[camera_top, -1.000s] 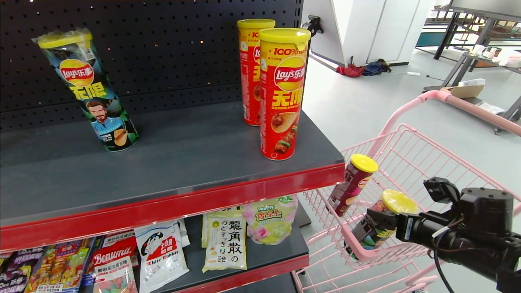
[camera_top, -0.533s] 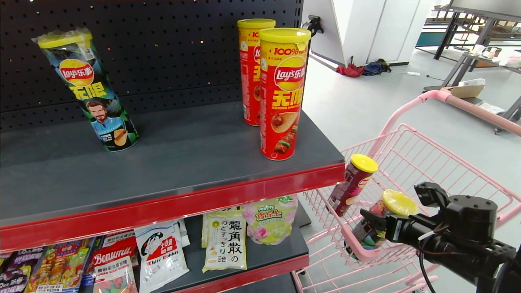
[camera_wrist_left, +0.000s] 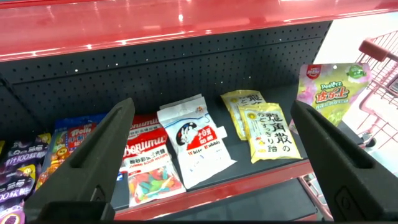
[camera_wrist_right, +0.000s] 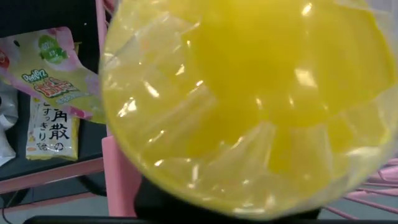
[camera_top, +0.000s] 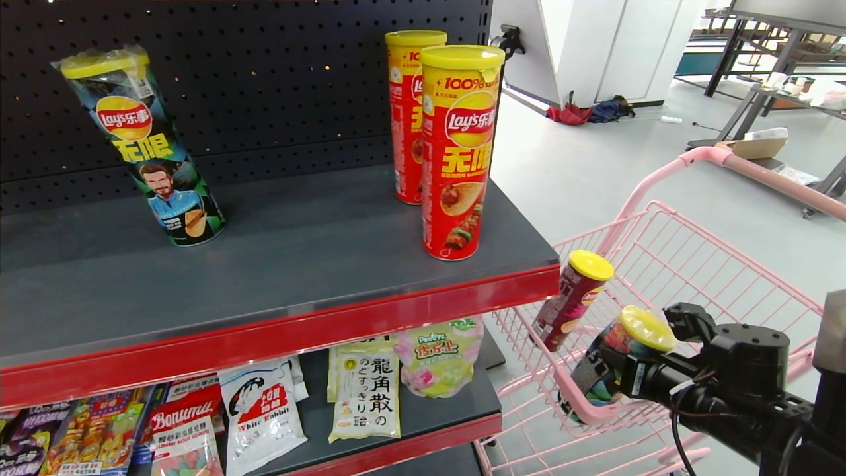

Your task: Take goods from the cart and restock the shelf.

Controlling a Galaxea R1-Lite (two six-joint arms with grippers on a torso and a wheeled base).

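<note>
While I've got the feeds up, here's how it looks from my end: the right gripper (camera_top: 633,340) is down in the pink cart (camera_top: 727,158), right at the top end of a dark chips can (camera_top: 593,382) that leans tilted against the cart's front rim. That can's yellow lid (camera_wrist_right: 249,106) sits very close in front of the wrist camera. Honestly, I can't tell whether the gripper has actually closed on the can or is just around it. Just beyond it on the gripper's left, a second can (camera_top: 572,301) leans on the same rim, also yellow-lidded, and I can't tell if the two touch. Up and farther to the gripper's left is the top shelf (camera_top: 297,244), with two red cans (camera_top: 459,152) standing upright one behind the other near the end closest to the cart. A green can (camera_top: 145,145) stands upright on the shelf, well apart from them. The left gripper (camera_wrist_left: 211,109) is spread wide with nothing in it, under the red shelf edge. Straight ahead of it on the lower shelf lie a white snack bag (camera_wrist_left: 196,146) and a yellow bag (camera_wrist_left: 267,130).
</note>
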